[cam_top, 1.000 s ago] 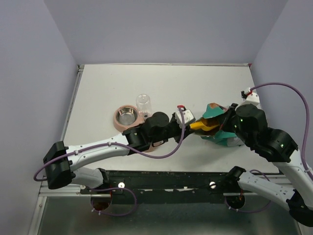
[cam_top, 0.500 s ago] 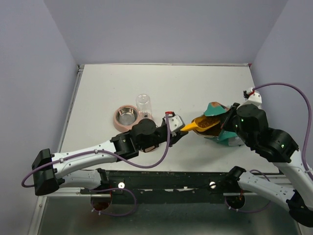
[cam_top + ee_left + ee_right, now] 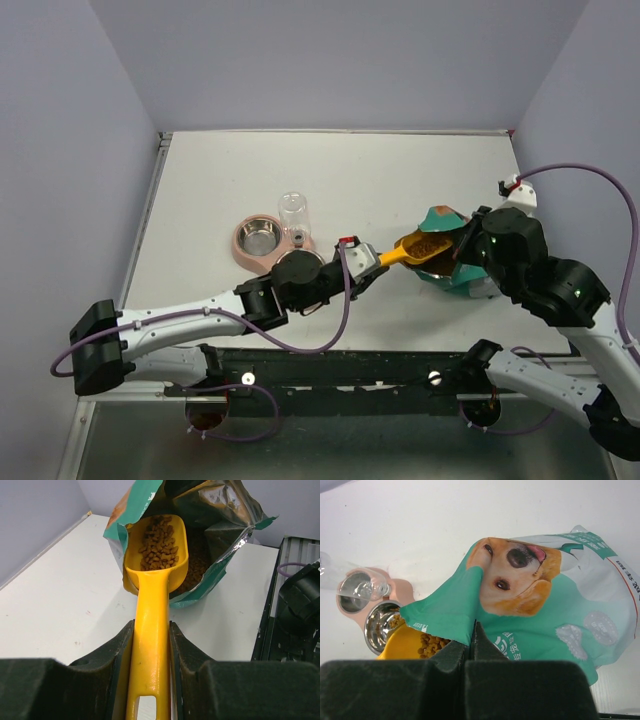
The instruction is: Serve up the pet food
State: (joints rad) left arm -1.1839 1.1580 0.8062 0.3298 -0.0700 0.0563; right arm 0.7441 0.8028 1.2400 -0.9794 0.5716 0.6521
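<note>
The far half of the worktop (image 3: 330,165) is open from wall to wall, and its left side too; a gripper can pass there freely. In the middle sits a pink feeder (image 3: 240,247) with an upright clear bottle (image 3: 293,212) on it. At the right sits the green bag (image 3: 436,220), its mouth open toward the feeder. The yellow scoop (image 3: 418,249) and the left gripper (image 3: 151,630), jaws closed on its handle, fill the gap between them. The left arm (image 3: 200,310) lies along the near edge. The right gripper (image 3: 471,640), jaws pinched on the bag's edge, and the right arm (image 3: 540,280) block the near right corner.
</note>
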